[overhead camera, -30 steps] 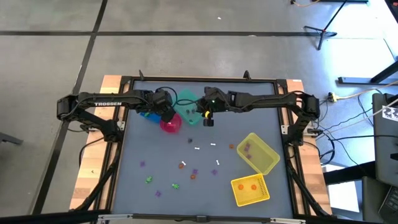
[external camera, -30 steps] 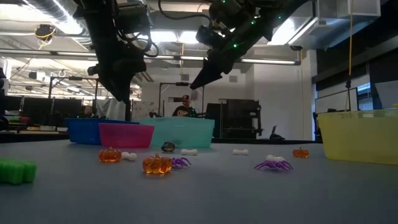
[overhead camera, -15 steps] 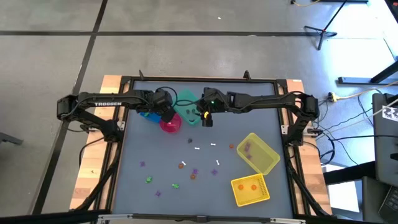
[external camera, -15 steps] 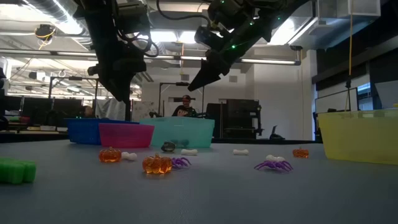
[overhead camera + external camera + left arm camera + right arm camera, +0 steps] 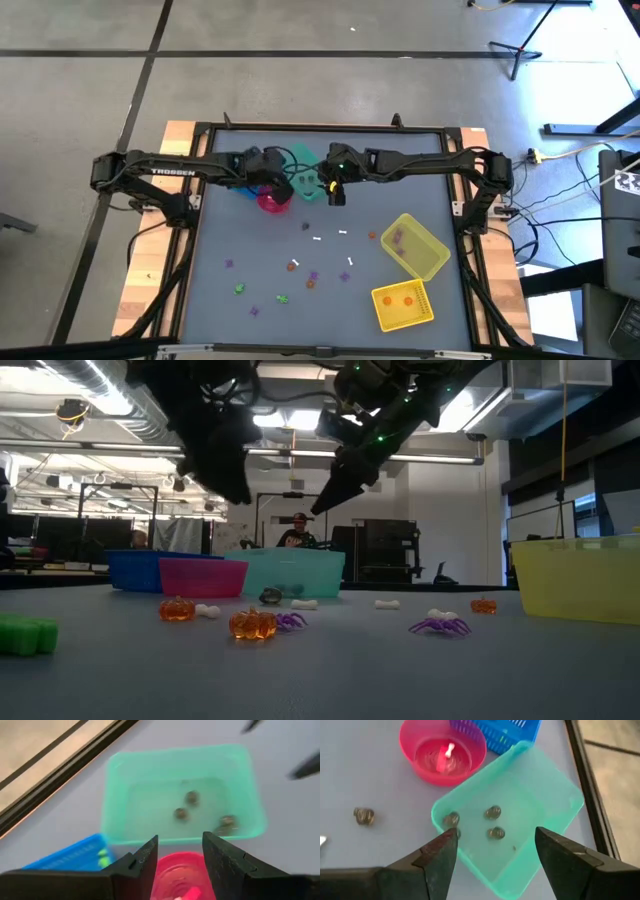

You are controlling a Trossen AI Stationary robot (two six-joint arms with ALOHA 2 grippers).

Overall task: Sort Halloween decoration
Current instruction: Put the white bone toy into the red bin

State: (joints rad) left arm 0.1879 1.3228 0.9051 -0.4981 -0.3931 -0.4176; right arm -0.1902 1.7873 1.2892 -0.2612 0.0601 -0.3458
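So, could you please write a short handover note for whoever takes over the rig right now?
Right end effector: open, empty, above the teal bin.
Left end effector: open, empty, above the pink bowl.
Done: dark grey trinkets lie in the teal bin, a white bone in the pink bowl, orange pieces in one yellow bin, purple in the other.
Left: one grey trinket on the table near the teal bin, plus loose trinkets mid-table.
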